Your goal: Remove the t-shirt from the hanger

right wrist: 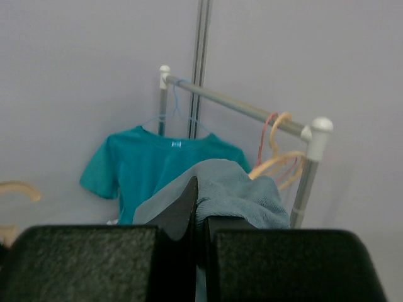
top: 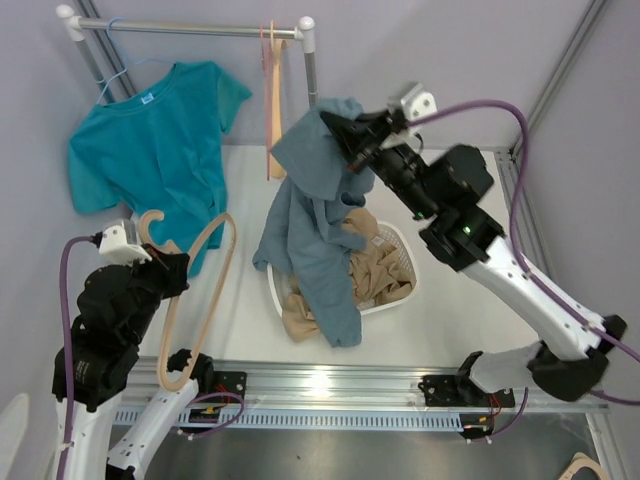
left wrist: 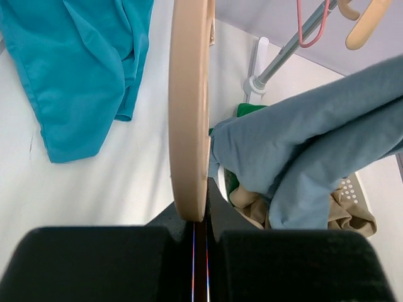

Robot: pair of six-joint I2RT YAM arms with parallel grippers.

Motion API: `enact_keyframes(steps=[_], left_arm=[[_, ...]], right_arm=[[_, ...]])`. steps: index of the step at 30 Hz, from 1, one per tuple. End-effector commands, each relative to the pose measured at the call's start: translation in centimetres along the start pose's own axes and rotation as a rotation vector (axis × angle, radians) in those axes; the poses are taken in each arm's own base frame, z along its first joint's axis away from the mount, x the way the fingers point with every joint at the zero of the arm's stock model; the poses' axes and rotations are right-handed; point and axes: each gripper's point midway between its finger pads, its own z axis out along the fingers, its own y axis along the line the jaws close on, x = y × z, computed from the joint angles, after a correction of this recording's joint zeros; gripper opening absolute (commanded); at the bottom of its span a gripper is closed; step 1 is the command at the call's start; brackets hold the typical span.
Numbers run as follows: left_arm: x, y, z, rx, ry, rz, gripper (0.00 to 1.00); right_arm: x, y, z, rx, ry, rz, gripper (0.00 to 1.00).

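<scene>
My right gripper [top: 342,135] is shut on a fold of the grey-blue t-shirt [top: 315,230] and holds it up over the white basket [top: 406,246]. The shirt hangs free, with its lower end draped over the basket's front rim. In the right wrist view the cloth [right wrist: 252,185] bunches over the closed right gripper [right wrist: 200,202]. My left gripper [top: 172,268] is shut on the bare beige hanger [top: 205,290] and holds it at the left, apart from the shirt. In the left wrist view the hanger [left wrist: 189,113] stands upright from the left gripper [left wrist: 204,204], with the shirt [left wrist: 315,138] to its right.
A teal t-shirt [top: 150,140] hangs on a blue hanger from the clothes rack [top: 200,28] at the back left. Spare hangers [top: 270,90] hang at the rack's right end. Tan clothes [top: 375,270] lie in the basket. An aluminium rail [top: 330,385] runs along the near edge.
</scene>
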Motion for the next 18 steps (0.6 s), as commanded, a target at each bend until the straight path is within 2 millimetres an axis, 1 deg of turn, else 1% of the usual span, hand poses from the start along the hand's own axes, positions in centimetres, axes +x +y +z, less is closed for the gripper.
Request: enact_keyframes(steps=[1, 2, 3, 6, 7, 8, 9, 10, 11, 12, 13, 14, 15, 16, 17, 18], left_arm=[[-1.4, -0.8, 0.6, 0.025, -0.048, 0.004, 0.01], [-1.5, -0.9, 0.7, 0.027, -0.05, 0.005, 0.01], [-1.5, -1.1, 0.8, 0.033, -0.047, 0.005, 0.01], [-1.7, -1.5, 1.3, 0.042, -0.043, 0.013, 0.01], [-1.9, -1.6, 1.5, 0.044, -0.05, 0.015, 0.01], [-2.0, -1.6, 1.8, 0.036, -0.047, 0.02, 0.01], [-2.3, -1.6, 1.8, 0.035, -0.051, 0.024, 0.01], [-2.6, -1.7, 1.9, 0.03, -0.055, 0.025, 0.01], [-2.9, -1.9, 2.1, 0.03, -0.054, 0.027, 0.01], [-3.0, -2.0, 2.2, 0.033, -0.056, 0.026, 0.01], [-3.3, -2.2, 2.2, 0.04, -0.059, 0.027, 0.01], [-3.8, -2.5, 2.0, 0.05, -0.07, 0.021, 0.01], [-3.9, -2.7, 2.1, 0.057, -0.073, 0.019, 0.01], [-4.2, -2.8, 2.0, 0.058, -0.078, 0.015, 0.01], [-4.1, -2.8, 2.1, 0.056, -0.074, 0.015, 0.01], [-4.5, -2.9, 2.0, 0.058, -0.082, 0.013, 0.01]], right_arm=[[-4.7, -1.6, -5.0, 0.084, -0.125, 0.076, 0.0], [-3.3, -1.4, -5.9, 0.083, -0.09, 0.087, 0.0], [0.5, -1.3, -7.5, 0.105, 0.008, 0.12, 0.0], [7.1, -0.9, -10.3, 0.142, 0.162, 0.162, 0.0], [11.7, -0.4, -11.7, 0.158, 0.267, 0.195, 0.0], [13.8, 0.0, -12.4, 0.163, 0.325, 0.222, 0.0], [16.6, 0.4, -13.5, 0.171, 0.42, 0.246, 0.0], [19.9, 1.2, -14.1, 0.161, 0.517, 0.268, 0.0], [22.1, 1.5, -14.6, 0.174, 0.595, 0.317, 0.0], [25.1, 2.1, -16.0, 0.168, 0.725, 0.338, 0.0], [29.4, 2.9, -16.9, 0.161, 0.86, 0.359, 0.0], [30.4, 3.9, -16.6, 0.108, 0.916, 0.404, 0.0], [32.3, 4.6, -17.9, 0.098, 1.01, 0.417, 0.0], [34.0, 5.0, -18.5, 0.091, 1.072, 0.429, 0.0], [36.6, 6.0, -19.7, 0.079, 1.161, 0.45, 0.0], [38.0, 6.5, -21.2, 0.089, 1.226, 0.479, 0.0]])
